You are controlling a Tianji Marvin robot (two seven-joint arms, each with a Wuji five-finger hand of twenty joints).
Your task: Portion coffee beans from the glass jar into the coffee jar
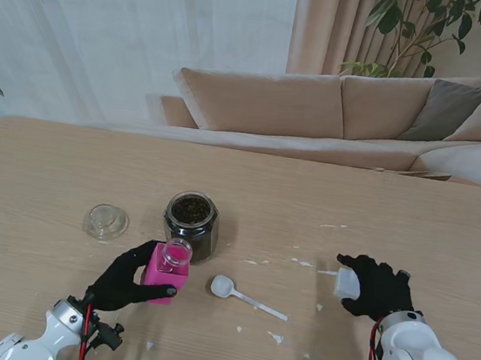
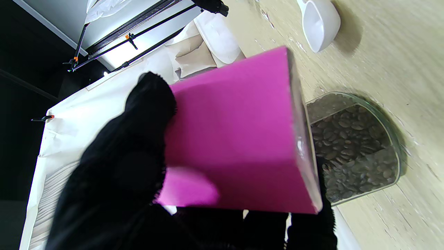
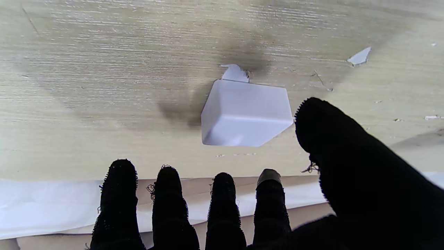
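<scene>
The left hand (image 1: 129, 282), in a black knit glove, grasps the pink jar (image 1: 164, 272), a square-sided container with a clear glass neck, tilted toward the glass jar (image 1: 190, 223). The glass jar is faceted, lidless and filled with dark beans (image 1: 190, 208); it stands on the pale wood-grain table (image 1: 39, 173), just beyond the pink jar. A round glass lid (image 1: 106, 221) lies to its left. A white plastic scoop (image 1: 244, 295) lies on the table to the right of the pink jar. The right hand (image 1: 376, 287), also gloved, is released, fingers spread, with a white square cap (image 1: 346, 282) beside its thumb. The left wrist view shows the pink jar's smooth matte wall (image 2: 236, 139) in the middle of the frame, individual glossy beans behind the glass jar's wall (image 2: 353, 146), and the scoop's bowl (image 2: 321, 22). The right wrist view shows the cap (image 3: 244, 113) resting on the table, apart from the fingertips (image 3: 222, 184), with white chips (image 3: 359, 57) scattered on the worn surface.
</scene>
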